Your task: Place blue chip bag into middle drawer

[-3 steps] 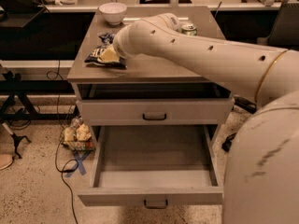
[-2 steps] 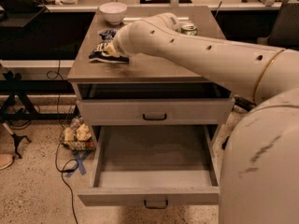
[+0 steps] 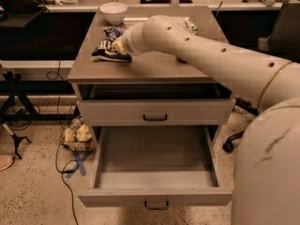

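Observation:
The blue chip bag (image 3: 106,47) is on the back left of the grey cabinet top (image 3: 154,67), crumpled and partly raised. My gripper (image 3: 118,46) is at the bag's right side and shut on it, with my arm reaching in from the right. The middle drawer (image 3: 157,156) is pulled open below, its grey floor bare and its dark handle (image 3: 156,204) at the front. The drawer above it (image 3: 154,112) is shut.
A white bowl (image 3: 113,12) stands at the back left of the cabinet top. A green can (image 3: 191,27) is partly hidden behind my arm. Snack packets (image 3: 77,136) and a cable lie on the floor to the left. A chair (image 3: 283,27) stands at the right.
My gripper and the bag have shifted slightly back on the cabinet top; the bag now stands more bunched than flat. The drawers have not moved.

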You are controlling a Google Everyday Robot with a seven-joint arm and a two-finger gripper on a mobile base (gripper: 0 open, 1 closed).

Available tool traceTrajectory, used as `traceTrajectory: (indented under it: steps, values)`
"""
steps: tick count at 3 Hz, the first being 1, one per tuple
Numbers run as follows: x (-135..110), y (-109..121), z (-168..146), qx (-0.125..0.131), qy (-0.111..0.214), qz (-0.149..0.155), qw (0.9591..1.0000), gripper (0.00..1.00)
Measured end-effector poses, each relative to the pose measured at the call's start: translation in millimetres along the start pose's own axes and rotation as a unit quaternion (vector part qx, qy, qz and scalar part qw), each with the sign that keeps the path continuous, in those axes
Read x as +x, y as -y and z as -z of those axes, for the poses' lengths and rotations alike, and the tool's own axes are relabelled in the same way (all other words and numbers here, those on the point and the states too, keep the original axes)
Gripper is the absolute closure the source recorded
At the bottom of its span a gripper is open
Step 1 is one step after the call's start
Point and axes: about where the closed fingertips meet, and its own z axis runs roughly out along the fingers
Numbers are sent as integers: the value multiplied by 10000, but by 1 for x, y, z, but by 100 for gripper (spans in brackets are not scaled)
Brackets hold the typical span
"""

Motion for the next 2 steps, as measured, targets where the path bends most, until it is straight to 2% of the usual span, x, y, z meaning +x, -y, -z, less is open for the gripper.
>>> traceTrajectory:
  steps: [1,2]
  values:
    - [-6,4,6,-207,221,68,9995,100]
    - [-28,12,32,-378,663,273,9967,100]
